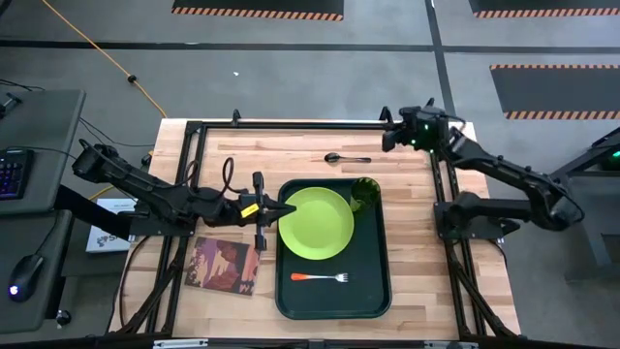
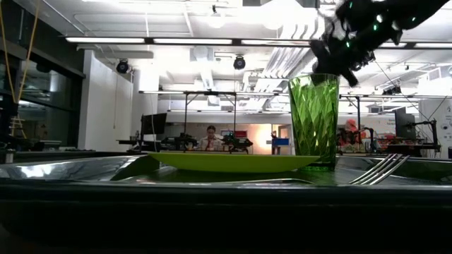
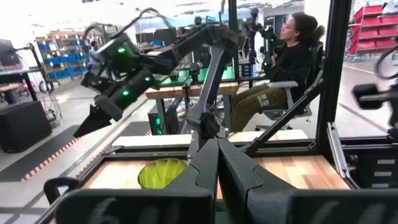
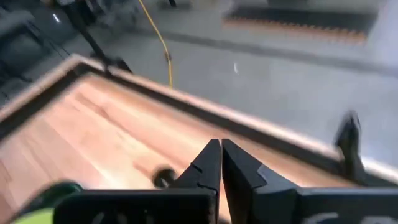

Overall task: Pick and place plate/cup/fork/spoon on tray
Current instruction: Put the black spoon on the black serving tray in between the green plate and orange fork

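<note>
The dark green tray bears the lime-green plate on its far half. The dark-green cup stands upright at the tray's far right corner. The orange-handled fork lies flat toward the near end. The dark spoon lies on the bare wood beyond the tray. My left gripper is shut and level, over the plate's left rim, holding nothing. My right gripper is shut and empty, in the air at the far right of the table, right of the spoon.
A reddish-brown patterned mat lies left of the tray. A black frame rail runs along the table's far edge and sides. A person sits behind a desk beyond the table. Bare wood shows around the spoon.
</note>
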Controlling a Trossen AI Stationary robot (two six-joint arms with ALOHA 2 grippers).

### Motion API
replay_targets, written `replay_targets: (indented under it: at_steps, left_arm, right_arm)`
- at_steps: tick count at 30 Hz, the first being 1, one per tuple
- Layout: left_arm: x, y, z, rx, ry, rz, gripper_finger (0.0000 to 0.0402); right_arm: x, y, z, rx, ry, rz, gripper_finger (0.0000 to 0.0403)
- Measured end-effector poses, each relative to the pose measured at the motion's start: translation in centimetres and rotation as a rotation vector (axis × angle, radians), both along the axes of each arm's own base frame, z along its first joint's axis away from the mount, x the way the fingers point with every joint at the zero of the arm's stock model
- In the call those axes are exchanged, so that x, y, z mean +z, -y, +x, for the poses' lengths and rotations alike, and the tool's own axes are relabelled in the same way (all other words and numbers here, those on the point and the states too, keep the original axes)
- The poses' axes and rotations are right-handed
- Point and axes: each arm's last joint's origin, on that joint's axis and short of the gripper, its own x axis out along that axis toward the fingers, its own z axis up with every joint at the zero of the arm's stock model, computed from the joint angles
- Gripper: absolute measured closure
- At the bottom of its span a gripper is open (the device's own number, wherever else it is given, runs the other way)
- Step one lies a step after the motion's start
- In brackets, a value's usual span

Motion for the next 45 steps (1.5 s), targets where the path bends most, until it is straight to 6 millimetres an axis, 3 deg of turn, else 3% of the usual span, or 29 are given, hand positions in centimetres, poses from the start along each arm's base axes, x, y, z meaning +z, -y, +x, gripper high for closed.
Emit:
replay_targets:
  at_steps: [6, 13, 22, 34, 45]
  left_arm:
    - [-0.2, 0.0, 0.0, 0.001, -0.021, -0.015, 0.0401]
    - [0.0, 0.0, 0.0, 0.0, 0.002, -0.024, 0.0401]
    - [-0.1, -0.1, 0.0, 0.005, -0.004, -0.02, 0.0401]
    - [-0.2, -1.1, 0.3, 0.042, -0.02, -0.016, 0.0401]
    - [-0.4, -1.1, 0.3, 0.045, -0.034, -0.014, 0.0401]
  right_arm:
    - [-4.2, 2.1, -1.4, 0.02, -0.05, 0.181, 0.0354]
    - [-9.3, 2.8, -1.1, 0.094, -0.045, 0.262, 0.0277]
    - [-13.6, 3.2, -0.1, 0.146, -0.095, 0.36, 0.0265]
    - [-16.3, 2.7, 3.1, 0.287, -0.235, 0.157, 0.0265]
    - [-16.8, 2.9, 3.5, 0.344, -0.353, 0.056, 0.0266]
